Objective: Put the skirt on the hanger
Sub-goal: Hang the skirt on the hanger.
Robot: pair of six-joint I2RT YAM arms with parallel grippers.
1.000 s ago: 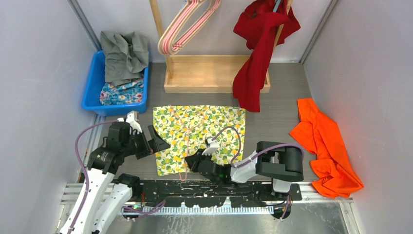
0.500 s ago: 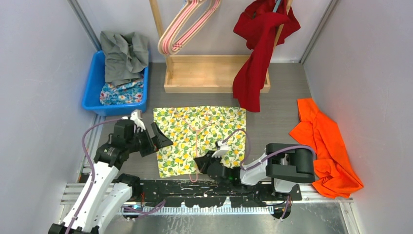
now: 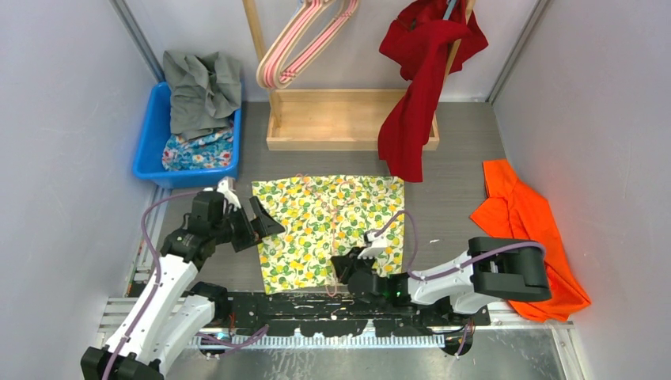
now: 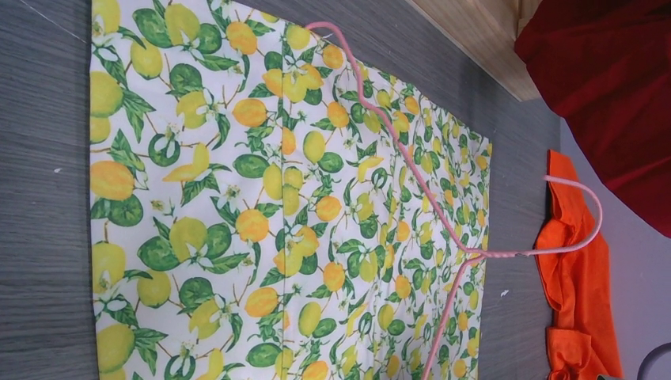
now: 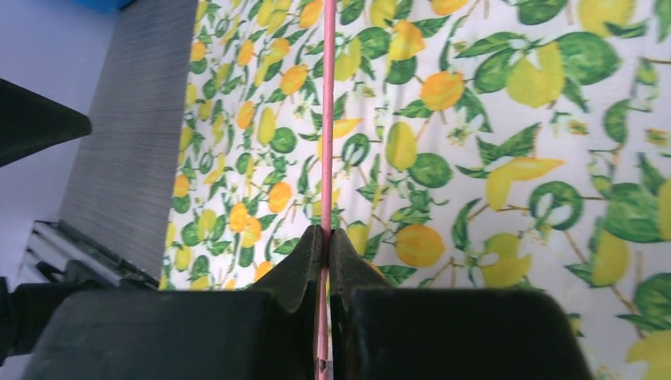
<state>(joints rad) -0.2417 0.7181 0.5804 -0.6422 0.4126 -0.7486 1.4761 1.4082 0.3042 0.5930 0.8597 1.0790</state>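
Change: my right hand (image 3: pixel 346 269) has slid right, and the pink hanger (image 4: pixel 411 178) has shifted right with it, the skirt only slightly; my left hand (image 3: pixel 257 226) has crept toward the skirt's left edge.
Right hand: clamped on the hanger wire at the skirt's near hem.
Left hand: fingers apart, empty.
Skirt: flat on the table (image 3: pixel 451 198), wooden rack (image 3: pixel 348 119) just beyond its far edge.
Room: bare table between the skirt's right edge and the orange cloth (image 3: pixel 526 237).
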